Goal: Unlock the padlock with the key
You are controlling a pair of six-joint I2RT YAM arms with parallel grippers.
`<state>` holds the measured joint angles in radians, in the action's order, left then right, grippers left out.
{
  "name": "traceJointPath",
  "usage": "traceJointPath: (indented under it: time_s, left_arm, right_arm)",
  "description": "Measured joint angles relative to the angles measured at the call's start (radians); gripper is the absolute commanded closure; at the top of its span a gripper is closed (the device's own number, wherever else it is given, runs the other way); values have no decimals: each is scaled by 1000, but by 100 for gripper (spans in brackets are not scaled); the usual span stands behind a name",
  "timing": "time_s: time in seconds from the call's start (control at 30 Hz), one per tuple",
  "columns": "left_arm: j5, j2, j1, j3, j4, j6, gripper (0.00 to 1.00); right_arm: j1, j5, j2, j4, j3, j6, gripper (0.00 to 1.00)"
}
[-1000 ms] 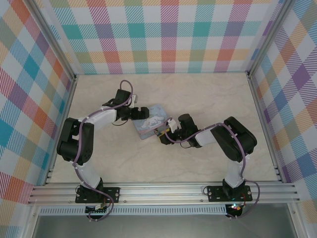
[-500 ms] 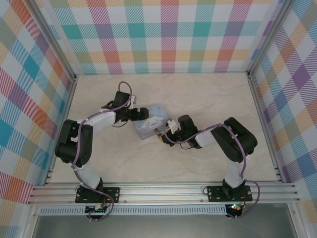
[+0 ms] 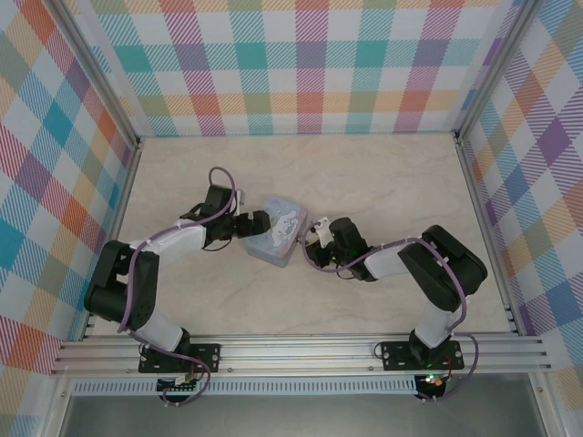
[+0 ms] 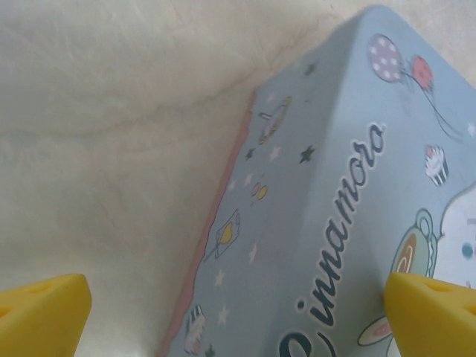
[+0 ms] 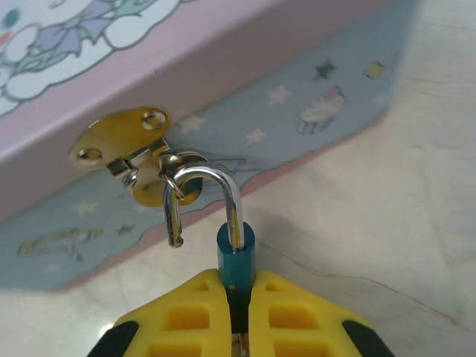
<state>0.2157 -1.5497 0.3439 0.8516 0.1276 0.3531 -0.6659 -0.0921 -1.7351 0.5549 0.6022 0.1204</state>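
The teal padlock [image 5: 236, 249] is pinched at its body between the yellow fingers of my right gripper [image 5: 238, 291], which is shut on it. Its metal shackle [image 5: 223, 186] stands open: the free end hangs out of the body, hooked through the ring of the brass hasp [image 5: 123, 145] on the pastel-blue tin [image 3: 278, 232]. A sliver of silvery metal, possibly the key [image 5: 239, 343], shows under the padlock between the fingers. My left gripper [image 4: 234, 316] is open against the tin's [image 4: 335, 186] left end, one fingertip [image 4: 41, 312] over the table and the other over the lid.
The tin lies mid-table on the marbled cream surface [image 3: 383, 182], between the two arms. Plaid walls and aluminium rails [image 3: 301, 350] enclose the table on all sides. Purple cables run along both arms.
The tin has turned and slid slightly toward the near edge. My right gripper moved a little at the tin's right side with the padlock. The left arm swung toward the near edge, staying at the tin's left end.
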Motion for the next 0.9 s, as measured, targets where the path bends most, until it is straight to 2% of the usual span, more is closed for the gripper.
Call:
traceJointPath:
  time_s: [0.3,0.4,0.57,0.77,0.9]
  left_arm:
    - [-53,164,32,-15,73,28,1]
    - [-53,212,63,5,90,37,7]
    - [-42,225,141,43,83,84,24]
    - [10,222,227,22,-13,201,33]
    - [31,185,270,21,-73,250,34]
  right_arm:
    - [-18,123,5,-3,0,26,97]
    - [-18,127,5,-3,0,26,98]
    - [-18,126,5,-4,2,33,98]
    - [-18,127,5,-29,15,68,98]
    - [-18,130,5,-43,23,90,98]
